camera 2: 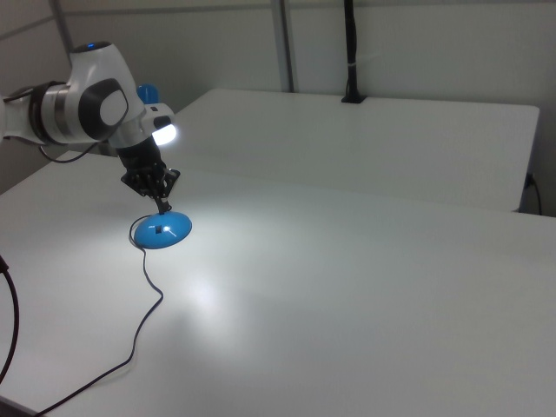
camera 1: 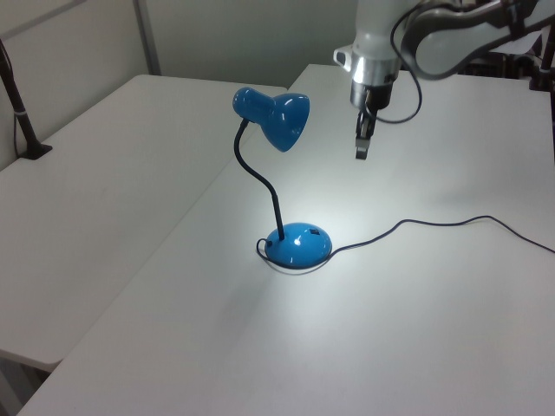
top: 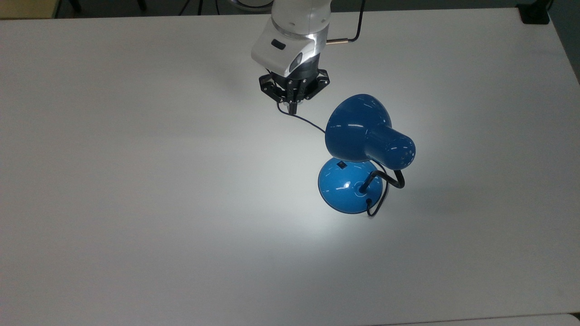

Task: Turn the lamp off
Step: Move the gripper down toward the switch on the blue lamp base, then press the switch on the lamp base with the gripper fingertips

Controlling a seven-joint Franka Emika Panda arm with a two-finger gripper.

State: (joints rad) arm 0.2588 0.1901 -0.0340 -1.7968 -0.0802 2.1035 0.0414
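The lamp (top: 358, 163) stands toward the right half of the bench (top: 136, 181) in the top view, roughly midway between its far and near edges, and it is lit: a bright pool spreads over the surface around its base (camera 1: 298, 245). The small black switch (top: 342, 165) sits on the dome of the base, half tucked beneath the shade (top: 362, 131). The cord (camera 1: 434, 227) trails off toward the far edge.

I judge this the approach: my gripper (top: 292, 107) hangs in the air above the cord, near the shade's rim, touching nothing. My fingers are drawn together, holding nothing. Next I must come down under the shade and press the switch with my tip, without knocking the shade.
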